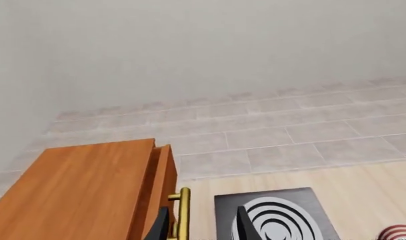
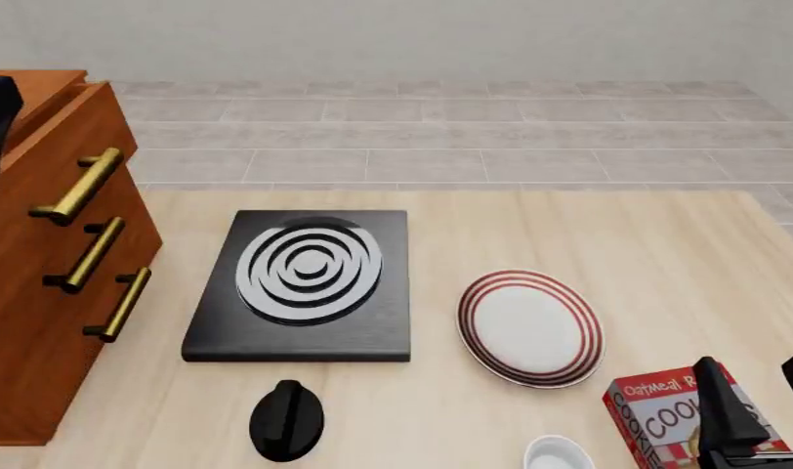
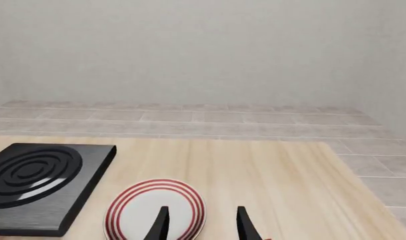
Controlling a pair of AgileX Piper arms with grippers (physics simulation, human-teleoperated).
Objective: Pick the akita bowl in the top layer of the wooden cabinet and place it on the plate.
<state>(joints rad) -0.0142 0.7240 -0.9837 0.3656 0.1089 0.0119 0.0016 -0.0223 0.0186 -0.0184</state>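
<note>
A pale, wood-grain table [image 2: 501, 225] is filling the front view, with grey tiled floor beyond it. At the table's left edge, a large reddish-brown wooden cabinet [image 2: 32, 322] is standing with three drawers, each carrying a brass bar handle. The top layer [image 2: 71, 127], the uppermost drawer, is sitting slightly forward of the two below; its inside is hidden, so the akita bowl is not showing in any view. The left gripper [image 1: 201, 225] is hanging with its two dark fingers parted narrowly, one finger just beside the top drawer's brass handle [image 1: 183, 212].

Mid-table, a flat black square stove [image 2: 303, 283] with glossy white spiral rings is lying. Just to its right, the round white plate [image 2: 529, 327] with concentric red rings is resting bare. Nearer the camera are sitting a black rounded object [image 2: 288, 420], a plain white bowl [image 2: 559, 455] and a red oatmeal cookie box [image 2: 657, 415]. The right gripper [image 3: 199, 222] is hovering low, fingers parted, holding nothing.
</note>
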